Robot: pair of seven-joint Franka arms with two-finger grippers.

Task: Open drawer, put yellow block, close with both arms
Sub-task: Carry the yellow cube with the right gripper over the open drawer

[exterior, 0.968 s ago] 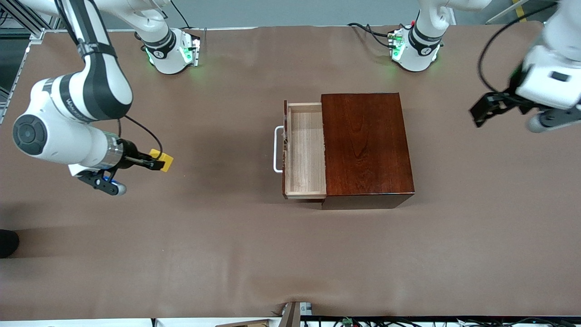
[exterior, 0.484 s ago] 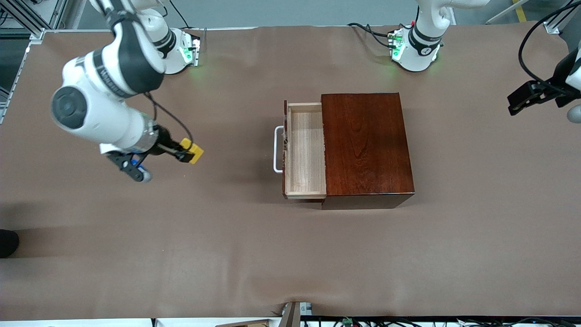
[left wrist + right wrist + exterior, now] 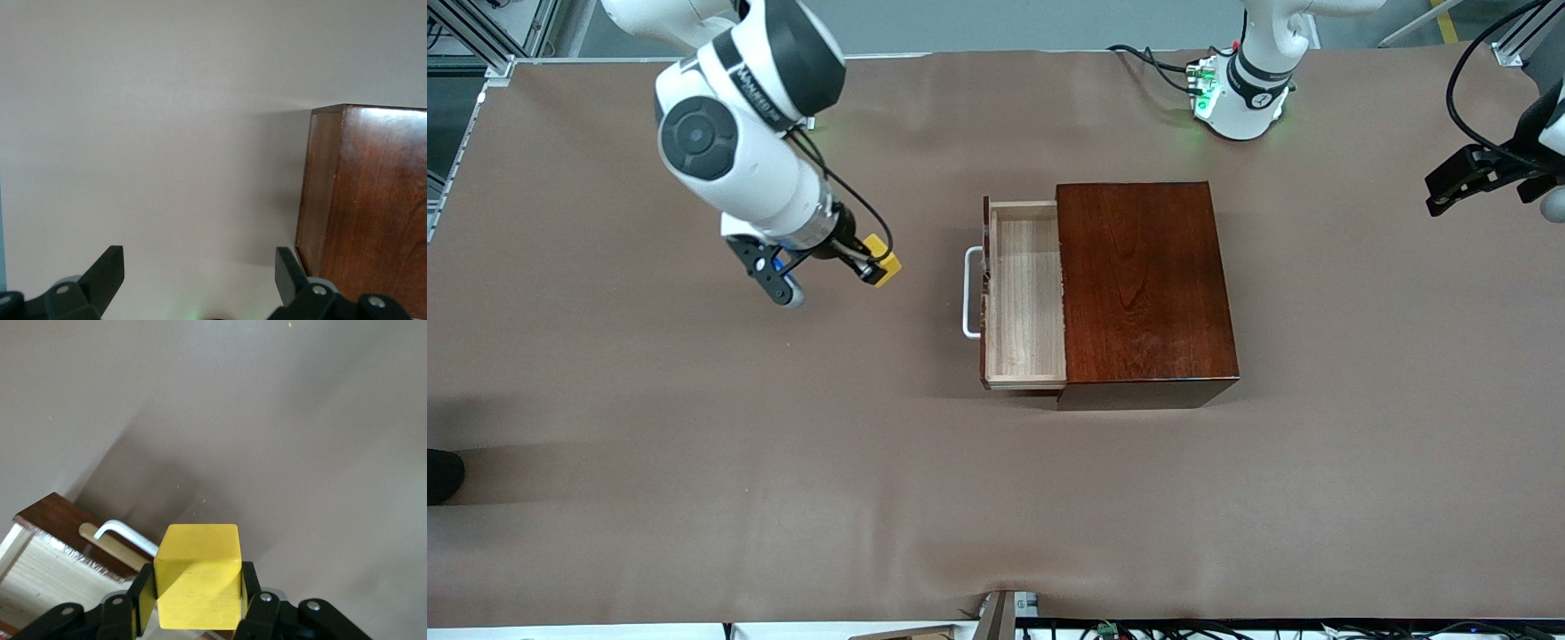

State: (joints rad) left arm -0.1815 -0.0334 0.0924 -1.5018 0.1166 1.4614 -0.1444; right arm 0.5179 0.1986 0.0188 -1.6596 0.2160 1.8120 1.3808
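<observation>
The front view looks steeply down from high across the table [image 3: 694, 498], facing both arm bases at the frame's top edge, and takes in the whole surface. The left wrist view looks past its own fingers [image 3: 107, 273] at close range toward the box [image 3: 367, 207], at right of frame. The right wrist view looks down over the block [image 3: 198, 575] at the drawer [image 3: 40, 573], lower left. All three views share the box.
</observation>
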